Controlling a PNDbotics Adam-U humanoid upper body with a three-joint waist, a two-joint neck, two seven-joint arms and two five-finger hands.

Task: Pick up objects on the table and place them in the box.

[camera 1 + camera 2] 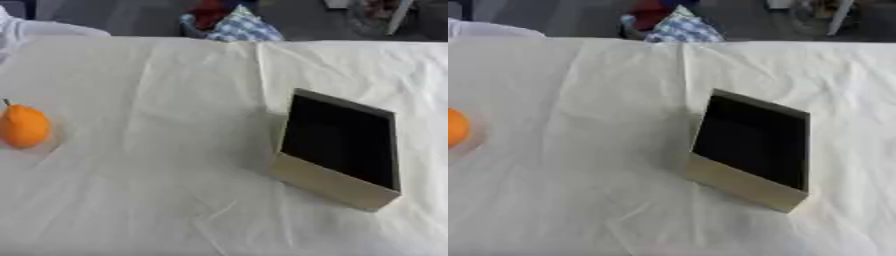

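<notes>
A: On the table's [157, 200] left edge sits an orange pear-shaped fruit [24, 127]; the box [337, 186] stands well apart, right of centre, apparently empty.

B: Hands? (neither shows, can't tell.) Left hand suits, grasp the body, not the stem.

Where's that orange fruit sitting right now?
The orange pear-shaped fruit lies on the white tablecloth at the far left edge of the left eye view, well apart from the open box on the right.
</notes>
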